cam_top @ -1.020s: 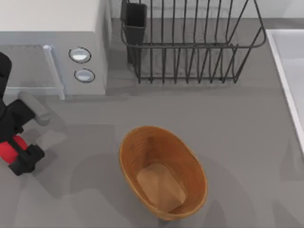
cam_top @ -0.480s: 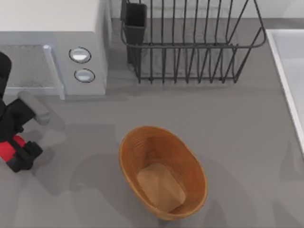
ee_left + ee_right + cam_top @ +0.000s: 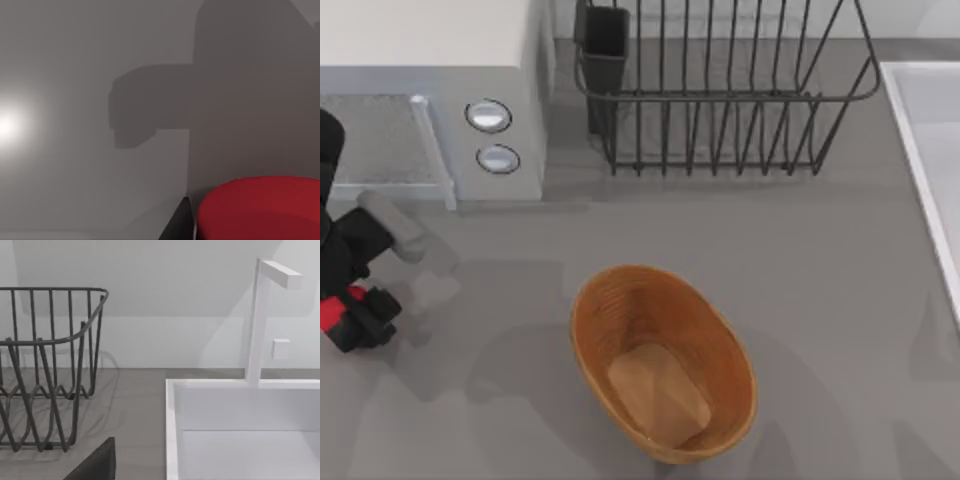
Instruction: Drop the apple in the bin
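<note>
Landmark for this report: the bin (image 3: 663,372), an oval wicker basket standing open and empty on the grey worktop (image 3: 800,260).

Nearest the camera in the left wrist view is the apple (image 3: 260,207), its red curve close under the lens beside a dark finger edge. From above, our left claw (image 3: 345,315) sits at the far left of the bin, well apart from it, pinching the apple (image 3: 332,312) between black fingers; only a red sliver shows between them. We judge the apple secured and held above the worktop, though the height cannot be read.

The relation that governs the coming move: the bin lies to the right of the claw, slightly toward the near edge. Its long axis runs diagonally, from upper left to lower right in the top view, so a crossing from the left meets its broad flank. The left arm is the nearer and carries the load.

Open worktop lies between claw and bin. Beyond the bin stand a white appliance (image 3: 430,100) and a black wire dish rack (image 3: 720,90); a white sink (image 3: 240,435) lies far right. Our right claw's finger spacing cannot be told; its wrist view faces rack and sink.
</note>
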